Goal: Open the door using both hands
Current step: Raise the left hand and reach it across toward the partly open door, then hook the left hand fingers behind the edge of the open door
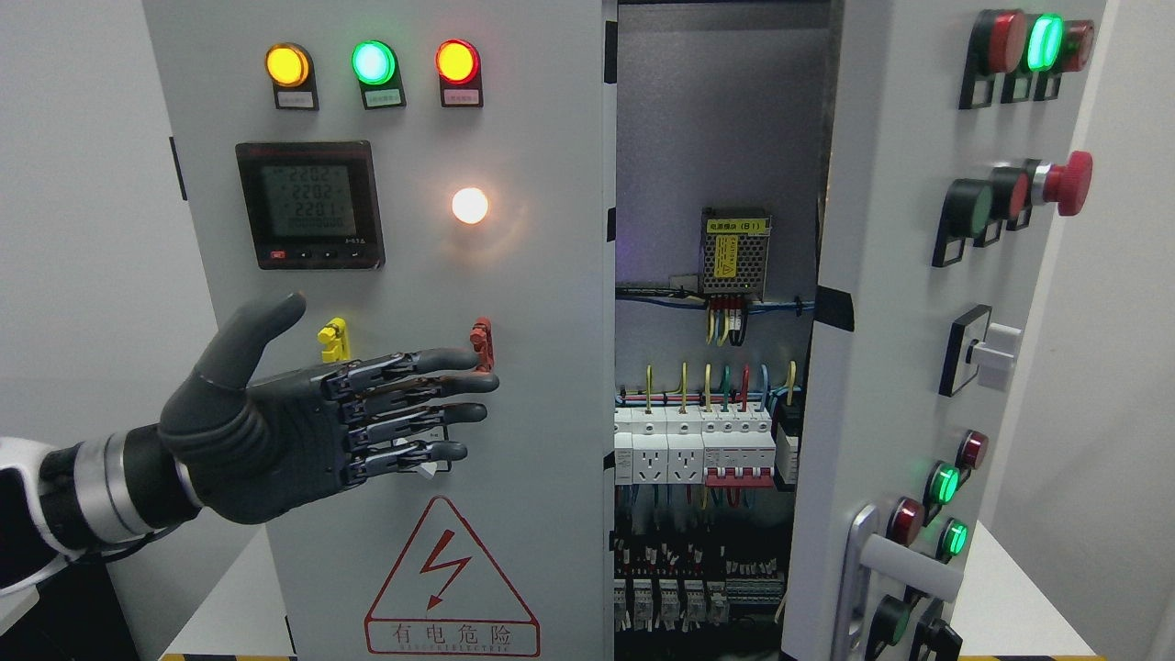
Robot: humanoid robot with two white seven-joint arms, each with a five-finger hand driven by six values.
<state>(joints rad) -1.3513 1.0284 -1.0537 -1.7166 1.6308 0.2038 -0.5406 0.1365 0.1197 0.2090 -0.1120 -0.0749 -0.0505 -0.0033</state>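
Already the right door (918, 303) stands swung out right of the closed left door (413, 275), whose upright free edge lies just beyond the left hand (303, 422)'s released, flat fingers (441, 386).

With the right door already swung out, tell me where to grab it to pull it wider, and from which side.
Grip the silver lever handle low on the right door. Its bar stands proud of the panel, leaving room for fingers behind it. Come from the right, in front of the door face, probably wrapping over the bar from above. The left hand is open, flat before the left door, far from the handle.
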